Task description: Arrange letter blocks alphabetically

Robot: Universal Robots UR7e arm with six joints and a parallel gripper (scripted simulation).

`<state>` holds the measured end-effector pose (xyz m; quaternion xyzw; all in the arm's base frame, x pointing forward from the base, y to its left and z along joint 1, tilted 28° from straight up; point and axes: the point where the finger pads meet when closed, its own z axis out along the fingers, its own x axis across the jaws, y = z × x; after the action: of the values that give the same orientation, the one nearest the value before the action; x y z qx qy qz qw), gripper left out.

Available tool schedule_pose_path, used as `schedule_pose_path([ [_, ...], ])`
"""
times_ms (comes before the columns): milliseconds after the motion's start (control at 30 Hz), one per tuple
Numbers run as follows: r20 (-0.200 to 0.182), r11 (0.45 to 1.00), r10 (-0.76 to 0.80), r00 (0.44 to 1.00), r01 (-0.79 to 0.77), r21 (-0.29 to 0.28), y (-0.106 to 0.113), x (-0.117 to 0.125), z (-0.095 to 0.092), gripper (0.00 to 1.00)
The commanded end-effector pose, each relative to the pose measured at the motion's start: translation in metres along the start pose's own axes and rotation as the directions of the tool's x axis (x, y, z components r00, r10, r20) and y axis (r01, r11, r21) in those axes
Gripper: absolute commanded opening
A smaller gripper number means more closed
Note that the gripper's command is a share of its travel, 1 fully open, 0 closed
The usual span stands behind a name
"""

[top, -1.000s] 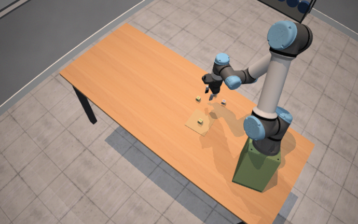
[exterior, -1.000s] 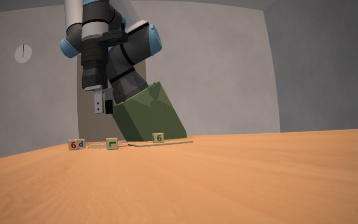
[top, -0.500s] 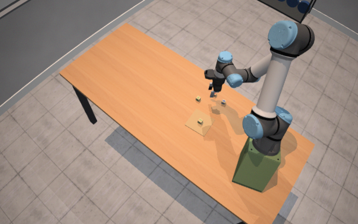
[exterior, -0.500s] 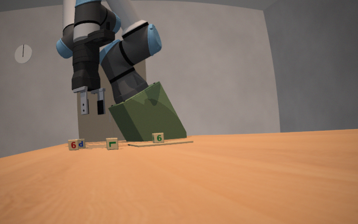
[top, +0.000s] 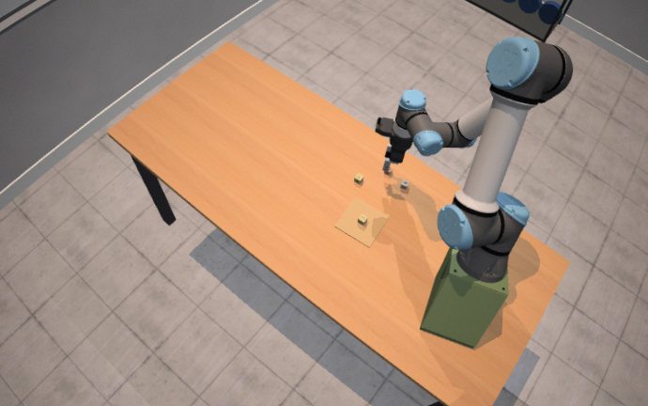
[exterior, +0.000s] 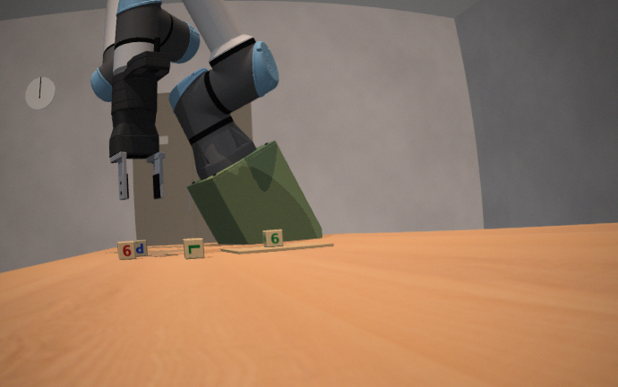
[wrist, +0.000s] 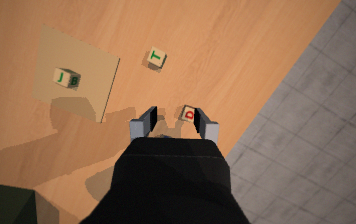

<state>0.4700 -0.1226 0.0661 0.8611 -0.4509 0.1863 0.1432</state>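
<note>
My gripper (wrist: 175, 114) (exterior: 139, 184) is open and empty, and hangs well above the table. Below it, seen between the fingers close to the right one, lies a block with a red D on top (wrist: 189, 113). In the exterior view this block shows a red 6 on its side (exterior: 126, 250). A block with a green T on top (wrist: 156, 57) lies on the bare table near the tan mat (wrist: 75, 70). A block with a green J on top (wrist: 66, 78) lies on the mat. A fourth block with a blue mark (top: 404, 184) lies off the mat, beside the D block (exterior: 140, 247).
The table's edge runs close to the right of the D block in the wrist view, with the grey tiled floor (wrist: 305, 125) beyond it. The robot's green base (top: 463, 305) stands at the table's near end, behind the mat (exterior: 277, 247) in the exterior view.
</note>
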Motion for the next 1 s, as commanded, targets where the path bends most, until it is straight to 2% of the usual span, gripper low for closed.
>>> schedule_pose_path([
  [0, -0.006, 0.990, 0.139, 0.990, -0.139, 0.003, 0.006, 0.014, -0.002, 1.00],
  [433, -0.009, 0.961, 0.278, 0.961, -0.278, 0.004, 0.015, 0.026, -0.002, 1.00],
  [967, -0.008, 0.956, 0.292, 0.956, -0.292, 0.003, 0.016, 0.027, -0.001, 1.00],
])
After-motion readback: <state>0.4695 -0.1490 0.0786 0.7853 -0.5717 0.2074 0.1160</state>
